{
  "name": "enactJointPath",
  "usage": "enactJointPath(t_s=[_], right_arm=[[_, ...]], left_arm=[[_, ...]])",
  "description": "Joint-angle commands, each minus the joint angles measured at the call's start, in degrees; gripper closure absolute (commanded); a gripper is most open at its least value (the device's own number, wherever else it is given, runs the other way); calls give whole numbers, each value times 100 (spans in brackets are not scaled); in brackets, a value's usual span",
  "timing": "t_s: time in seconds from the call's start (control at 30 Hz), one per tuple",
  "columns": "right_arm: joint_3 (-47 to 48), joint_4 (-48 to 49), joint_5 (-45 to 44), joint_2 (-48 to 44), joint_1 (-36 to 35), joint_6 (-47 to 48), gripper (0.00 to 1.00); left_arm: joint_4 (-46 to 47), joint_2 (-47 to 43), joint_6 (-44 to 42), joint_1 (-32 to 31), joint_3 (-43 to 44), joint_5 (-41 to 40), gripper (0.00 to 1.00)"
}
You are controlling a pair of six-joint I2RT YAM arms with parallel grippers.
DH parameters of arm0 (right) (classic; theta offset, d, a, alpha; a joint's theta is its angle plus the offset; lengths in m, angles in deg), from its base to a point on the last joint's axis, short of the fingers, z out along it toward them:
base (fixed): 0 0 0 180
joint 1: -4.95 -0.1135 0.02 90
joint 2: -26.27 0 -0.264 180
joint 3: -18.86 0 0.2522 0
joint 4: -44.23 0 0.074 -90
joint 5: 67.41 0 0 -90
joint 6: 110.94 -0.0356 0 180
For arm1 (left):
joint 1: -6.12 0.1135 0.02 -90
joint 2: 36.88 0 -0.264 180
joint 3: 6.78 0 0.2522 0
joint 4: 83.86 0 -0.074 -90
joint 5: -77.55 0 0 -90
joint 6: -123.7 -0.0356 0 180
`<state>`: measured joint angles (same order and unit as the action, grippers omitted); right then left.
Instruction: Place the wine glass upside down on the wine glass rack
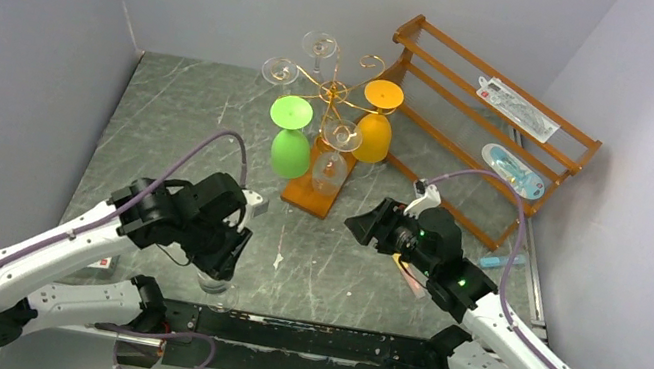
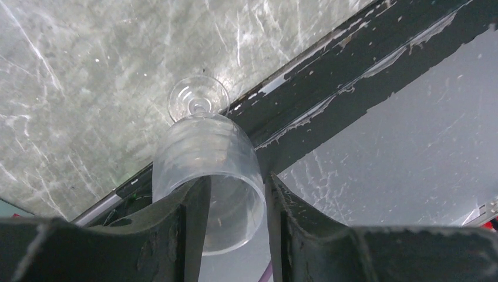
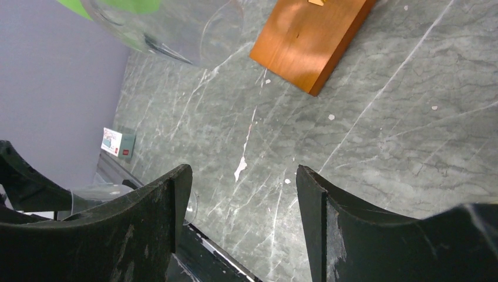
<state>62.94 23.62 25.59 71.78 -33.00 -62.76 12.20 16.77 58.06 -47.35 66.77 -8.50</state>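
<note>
The wine glass [image 2: 205,155] stands foot-down at the very near edge of the table [image 1: 182,118], with its bowl in the left claw [image 2: 238,188]. That claw is drawn partway in, one finger against the outside of the rim and the other lying across the bowl's mouth. I cannot tell whether it clamps the glass or merely brackets it. To do this step well, I would settle the bite deep enough that the thin glass cannot pivot, squeeze gently, and lift straight up before any swing, since the table's edge lies just behind the claw. The wine glass rack [image 1: 332,94] stands well ahead of that claw and off to its right. The glass must be turned foot-up and its stem slid into a curl; the one bare curl I can make out is on the rack's far right side. The right claw [image 3: 244,176] is spread wide and empty, with the rack's wooden base [image 3: 311,41] just ahead of it, so it could probably steady the turn. Counted, there are six glasses: the held one, plus three clear glasses [image 1: 335,158], one green glass [image 1: 291,143] and one orange glass [image 1: 376,127] hanging foot-up on the rack. There is one rack, and one slatted shelf [image 1: 408,34] ahead and to the right of the right claw, bearing two packets [image 1: 517,106].
</note>
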Motion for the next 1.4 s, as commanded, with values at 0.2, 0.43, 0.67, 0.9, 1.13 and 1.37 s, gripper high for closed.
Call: enactJointPath(t_s=[0.2,0.43,0.67,0.9,1.13,1.37], right_arm=[[-49,-84,-125,-17,-10,-6,31],[-23,-157,-177,-90,-10,-8,31],[-23,-131,-162,-252,-10,-371,31],[-26,-113,34,-348,-15,-1375,36],[112,-936,-379,-342,-10,-2820,36],[242,-978,-326,-130,-10,-3702,37]], left_arm=[[157,183,-241,-35,-319,186,75],[219,345,-380,-32,-265,201,95],[990,219,-345,-35,198,569,95],[2472,3,-167,-34,-23,799,95],[5158,-320,455,-75,-1082,26,95],[6954,-174,517,-201,-1764,-332,95]])
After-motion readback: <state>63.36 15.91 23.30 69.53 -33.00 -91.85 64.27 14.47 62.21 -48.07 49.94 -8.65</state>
